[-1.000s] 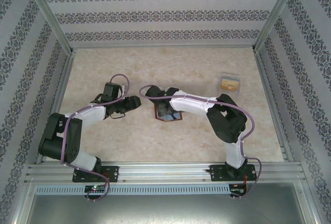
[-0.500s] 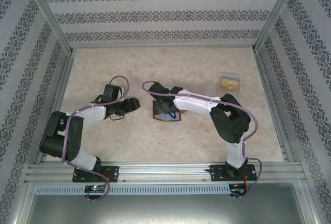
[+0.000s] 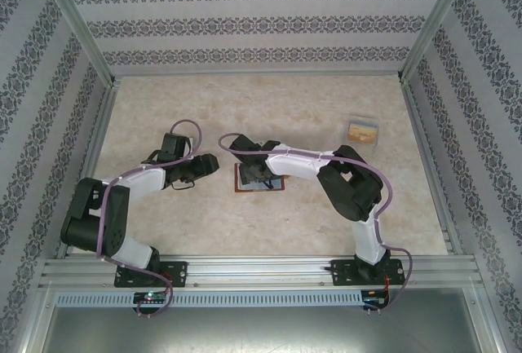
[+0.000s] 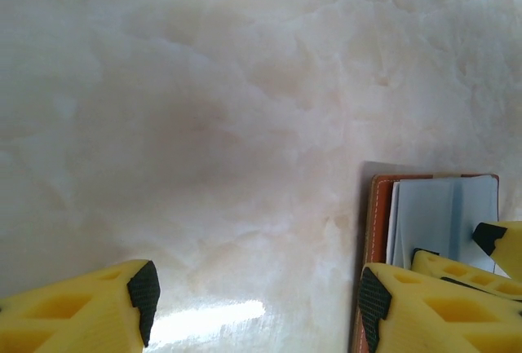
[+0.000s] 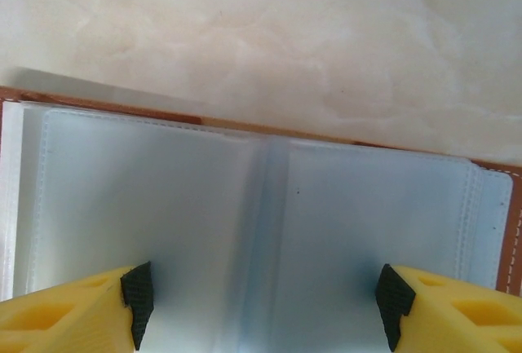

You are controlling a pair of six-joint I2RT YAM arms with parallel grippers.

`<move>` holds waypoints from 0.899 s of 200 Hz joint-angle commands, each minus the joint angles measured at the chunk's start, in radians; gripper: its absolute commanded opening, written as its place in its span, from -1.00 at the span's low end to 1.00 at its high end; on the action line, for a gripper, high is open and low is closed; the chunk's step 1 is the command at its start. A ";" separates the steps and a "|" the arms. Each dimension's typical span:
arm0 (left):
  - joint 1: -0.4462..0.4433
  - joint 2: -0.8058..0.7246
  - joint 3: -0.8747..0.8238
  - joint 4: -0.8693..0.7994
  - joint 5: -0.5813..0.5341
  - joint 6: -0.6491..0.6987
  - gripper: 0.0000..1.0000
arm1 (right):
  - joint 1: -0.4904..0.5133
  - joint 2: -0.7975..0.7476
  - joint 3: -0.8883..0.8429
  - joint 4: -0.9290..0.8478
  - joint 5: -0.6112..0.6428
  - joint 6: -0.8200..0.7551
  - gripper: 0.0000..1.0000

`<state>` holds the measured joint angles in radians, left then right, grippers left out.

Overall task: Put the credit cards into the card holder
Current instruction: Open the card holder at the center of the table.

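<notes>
Right claw [image 5: 265, 304] spread wide, empty, over the unfolded card holder [image 5: 245, 198] at mid table [image 3: 326, 222]. Left claw [image 4: 253, 296] likewise parted, just left of it. Risk: the unrestrained holder may slide or fold shut if pressed.

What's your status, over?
Left claw open, empty, beside card holder. Right claw open over holder's spread lining. Clear case far right, apart; nothing blocking.

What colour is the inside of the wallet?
The card holder is pale grey-blue inside, reddish-brown at the rim; clearest in the right wrist view.
</notes>
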<state>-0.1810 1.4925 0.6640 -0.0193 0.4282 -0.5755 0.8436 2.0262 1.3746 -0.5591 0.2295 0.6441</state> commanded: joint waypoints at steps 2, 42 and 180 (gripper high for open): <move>0.015 -0.044 -0.026 -0.021 -0.018 0.016 0.36 | 0.009 0.041 -0.026 -0.072 0.016 -0.022 0.53; 0.018 -0.074 -0.032 0.001 0.012 0.008 0.37 | 0.011 -0.047 0.007 -0.093 0.048 -0.063 0.57; -0.088 -0.174 0.038 -0.038 -0.040 -0.018 0.40 | -0.175 -0.349 -0.231 0.150 -0.236 -0.064 0.66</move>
<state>-0.2619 1.3396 0.6632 -0.0307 0.4049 -0.5838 0.6689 1.6691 1.2053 -0.4950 0.1566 0.5358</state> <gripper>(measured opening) 0.700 0.840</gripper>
